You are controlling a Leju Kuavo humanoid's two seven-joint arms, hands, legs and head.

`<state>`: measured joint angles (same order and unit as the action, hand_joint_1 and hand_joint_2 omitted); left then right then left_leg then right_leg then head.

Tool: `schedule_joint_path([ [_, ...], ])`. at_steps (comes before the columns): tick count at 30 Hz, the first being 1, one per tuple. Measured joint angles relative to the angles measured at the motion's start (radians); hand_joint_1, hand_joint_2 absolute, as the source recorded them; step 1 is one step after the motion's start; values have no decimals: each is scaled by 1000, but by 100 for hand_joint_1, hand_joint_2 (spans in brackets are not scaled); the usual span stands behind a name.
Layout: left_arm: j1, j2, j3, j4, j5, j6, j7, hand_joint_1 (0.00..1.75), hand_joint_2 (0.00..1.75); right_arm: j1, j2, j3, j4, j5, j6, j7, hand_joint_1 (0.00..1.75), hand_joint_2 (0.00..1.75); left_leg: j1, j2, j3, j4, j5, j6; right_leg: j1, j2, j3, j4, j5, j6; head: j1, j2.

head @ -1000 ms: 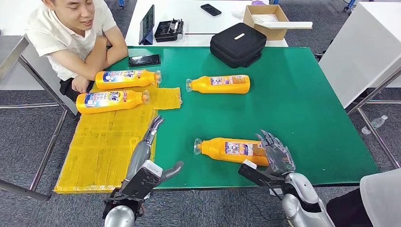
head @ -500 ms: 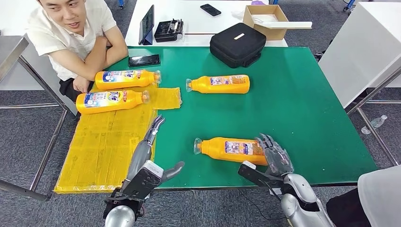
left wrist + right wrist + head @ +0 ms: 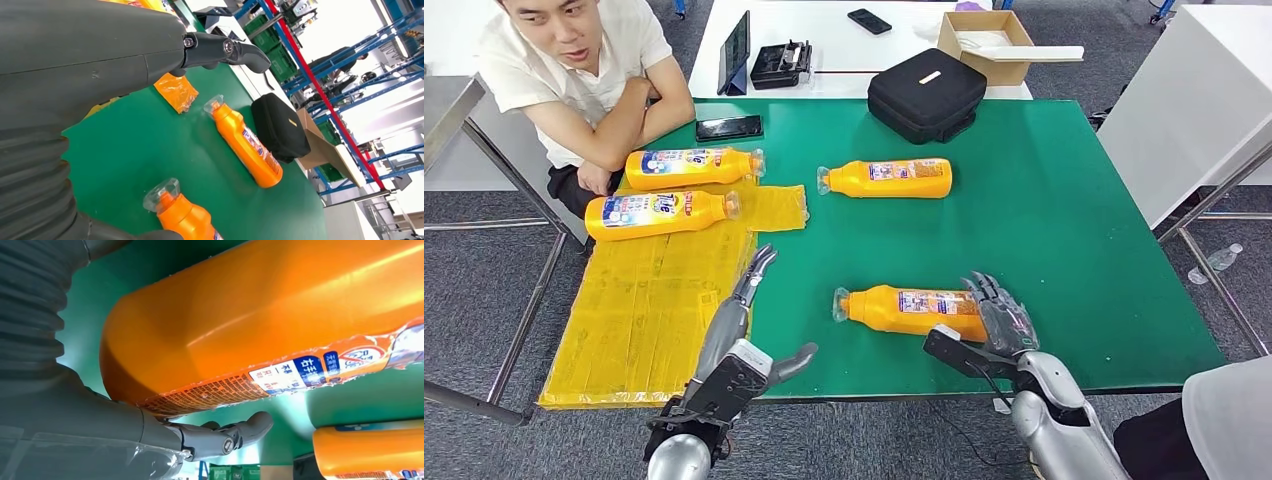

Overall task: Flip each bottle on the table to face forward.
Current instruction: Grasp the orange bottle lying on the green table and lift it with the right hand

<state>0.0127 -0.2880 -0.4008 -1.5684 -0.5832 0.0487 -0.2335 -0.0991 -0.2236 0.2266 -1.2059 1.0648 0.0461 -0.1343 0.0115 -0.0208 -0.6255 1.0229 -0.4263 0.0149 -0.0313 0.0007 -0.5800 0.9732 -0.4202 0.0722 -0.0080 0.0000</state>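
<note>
Orange nearest bottle point(image 3: 911, 313) now rolled, label tilting upward, open right hand point(image 3: 997, 320) beside it; left hand point(image 3: 746, 320) hovers spread, empty.

We saw a green-topped table point(image 3: 1044, 200) on grey carpet floor point(image 3: 484, 300), with a white table point(image 3: 824, 30) behind it. Blue metal racking point(image 3: 350, 75) stood under bright light.

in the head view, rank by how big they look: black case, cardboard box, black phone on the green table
1. black case, clearly largest.
2. cardboard box, though it sits farther from the camera, so its real size is unsure.
3. black phone, smallest.
</note>
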Motion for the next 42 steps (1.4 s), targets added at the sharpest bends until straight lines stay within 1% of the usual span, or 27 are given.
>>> schedule_joint_path([
  [8, -1, 0, -2, 2, 9, -1, 0, 0, 175, -56, 16, 11, 59, 29, -12, -5, 0, 175, 0, 0, 1, 0, 0, 0, 0, 0, 1, 0, 0, 0, 0, 0],
  [14, -1, 0, -2, 2, 10, -1, 0, 0, 175, -76, 22, 40, 71, 59, -22, -5, 0, 175, 0, 0, 1, 0, 0, 0, 0, 0, 1, 0, 0, 0, 0, 0],
  [20, -1, 0, -2, 2, 12, 1, -3, 0, 175, -88, 14, 74, 64, 64, 3, 2, 0, 175, 0, 0, 1, 0, 0, 0, 0, 0, 1, 0, 0, 0, 0, 0],
  [25, -1, 0, -2, 2, 14, 4, -5, 0, 175, -92, -4, 101, 50, 59, 27, 10, 0, 175, 0, 0, 1, 0, 0, 0, 0, 0, 1, 0, 0, 0, 0, 0],
  [31, 0, 0, 1, 2, 14, 6, -5, 0, 175, -93, -44, 139, 18, 45, 62, 22, 0, 175, 0, 0, 0, 0, 0, 0, 0, 0, 1, 0, 0, 0, 0, 0],
  [37, 0, 0, 2, 2, 14, 7, -5, 0, 175, -88, -75, 162, -11, 44, 68, 30, 0, 175, 0, 0, 0, 0, 0, 0, 0, 0, 1, 0, 0, 0, 0, 0],
  [42, 1, 0, 3, 1, 14, 9, -5, 0, 175, -74, -101, 183, -52, 47, 87, 55, 0, 175, 0, 0, 0, 0, 0, 0, 0, 0, 1, 0, 0, 0, 0, 0],
])
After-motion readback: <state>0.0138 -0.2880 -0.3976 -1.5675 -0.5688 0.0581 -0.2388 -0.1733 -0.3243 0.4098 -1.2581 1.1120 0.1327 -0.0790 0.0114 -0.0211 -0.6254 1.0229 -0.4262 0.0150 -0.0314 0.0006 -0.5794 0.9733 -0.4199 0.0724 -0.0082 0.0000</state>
